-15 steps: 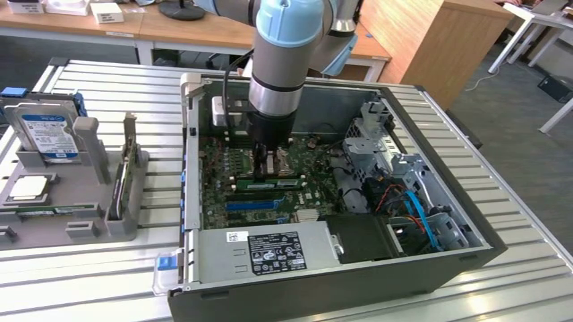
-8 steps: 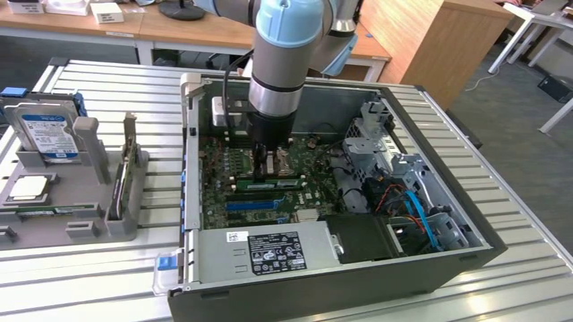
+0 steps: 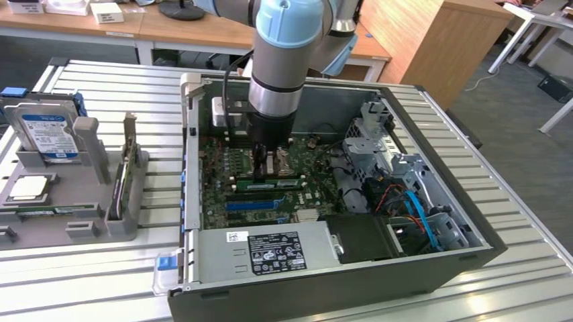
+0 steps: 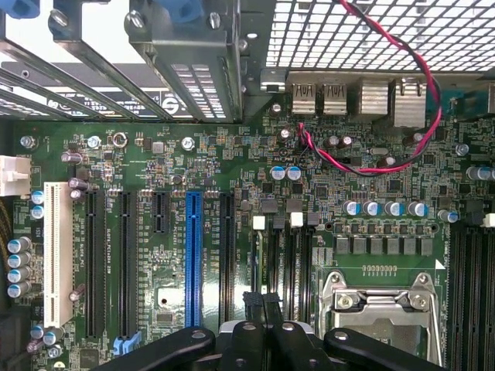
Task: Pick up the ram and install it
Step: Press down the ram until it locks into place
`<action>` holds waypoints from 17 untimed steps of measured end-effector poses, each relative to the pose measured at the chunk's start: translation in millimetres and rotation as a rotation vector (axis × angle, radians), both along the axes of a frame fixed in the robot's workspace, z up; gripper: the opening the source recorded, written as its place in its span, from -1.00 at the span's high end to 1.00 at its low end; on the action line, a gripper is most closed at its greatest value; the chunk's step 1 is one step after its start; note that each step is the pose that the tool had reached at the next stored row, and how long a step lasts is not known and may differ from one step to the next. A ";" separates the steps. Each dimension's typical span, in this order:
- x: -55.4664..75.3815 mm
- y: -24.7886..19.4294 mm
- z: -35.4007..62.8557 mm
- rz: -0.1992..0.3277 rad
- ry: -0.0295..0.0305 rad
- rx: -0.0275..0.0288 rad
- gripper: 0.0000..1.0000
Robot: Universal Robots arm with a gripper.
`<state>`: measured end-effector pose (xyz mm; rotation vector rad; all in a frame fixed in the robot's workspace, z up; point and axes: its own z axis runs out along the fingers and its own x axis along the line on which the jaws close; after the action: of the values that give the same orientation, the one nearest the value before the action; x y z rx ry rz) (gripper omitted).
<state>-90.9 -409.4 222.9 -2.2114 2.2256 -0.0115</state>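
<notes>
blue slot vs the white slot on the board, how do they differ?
The blue slot is bright blue; the white slot is cream-white. The blue slot is narrower, the white slot wider. The blue slot sits among black slots mid-board; the white slot is outermost in the row, beside capacitors. Both run parallel, and neither holds a card.

Open computer case (image 3: pixel 421 268) lying on a slatted metal table (image 3: pixel 98 282), exposing the green motherboard (image 4: pixel 255 170) with a blue connector slot (image 4: pixel 193 259), black slots (image 4: pixel 94 263), an empty CPU socket (image 4: pixel 380 309) and red-black wires (image 4: pixel 394 166). Grey fixture (image 3: pixel 67 201) at the exterior view's left holds a hard drive (image 3: pixel 47 134).
</notes>
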 end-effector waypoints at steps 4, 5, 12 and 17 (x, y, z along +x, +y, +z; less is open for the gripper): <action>0.0 0.0 -0.4 0.000 0.0001 -0.0001 0.79; 0.0 0.0 -0.5 0.000 0.0001 -0.0001 0.79; 0.0 0.0 -1.1 0.000 0.0001 -0.0001 0.79; 0.0 0.0 -1.2 0.000 0.0001 0.0000 0.79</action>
<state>-90.9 -409.4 221.8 -2.2114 2.2256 -0.0114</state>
